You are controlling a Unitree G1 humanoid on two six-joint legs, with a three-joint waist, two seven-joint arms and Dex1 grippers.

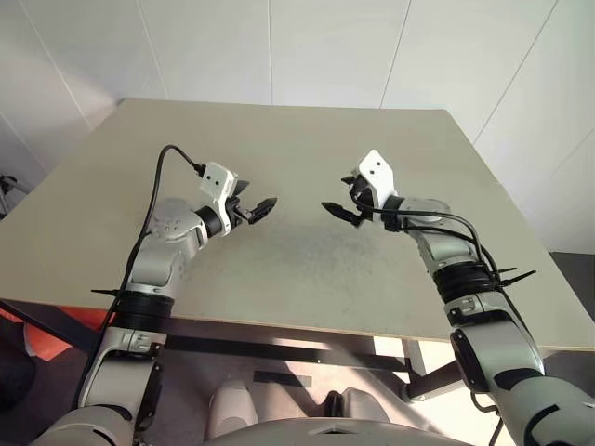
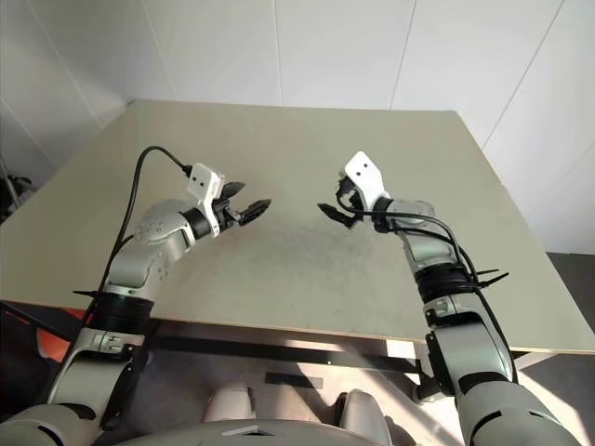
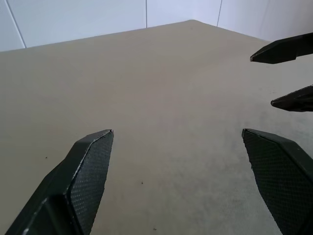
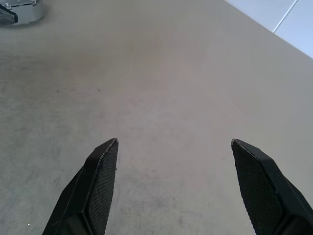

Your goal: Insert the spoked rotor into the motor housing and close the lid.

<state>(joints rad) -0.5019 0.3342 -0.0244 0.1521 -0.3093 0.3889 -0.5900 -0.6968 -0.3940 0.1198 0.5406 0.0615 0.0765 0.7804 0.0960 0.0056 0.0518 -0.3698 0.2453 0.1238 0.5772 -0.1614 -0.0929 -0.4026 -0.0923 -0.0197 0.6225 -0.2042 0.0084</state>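
Note:
The spoked rotor, the motor housing and the lid are out of view. My left gripper (image 1: 261,209) hovers over the middle of the beige table (image 1: 297,139), pointing toward the right, open, with nothing between its fingers (image 3: 90,166). Facing it from the right, a short gap away, my right gripper (image 1: 336,198) is also open and empty, tilted slightly down toward the tabletop. The right gripper's two black fingertips (image 3: 274,51) appear at the edge of the left wrist view. Between the right gripper's own fingers (image 4: 100,176) lies bare tabletop.
The table's front edge (image 1: 307,327) runs just below both forearms, and its right edge (image 1: 521,214) slants away past my right arm. White panelled walls (image 1: 279,46) stand behind the far edge.

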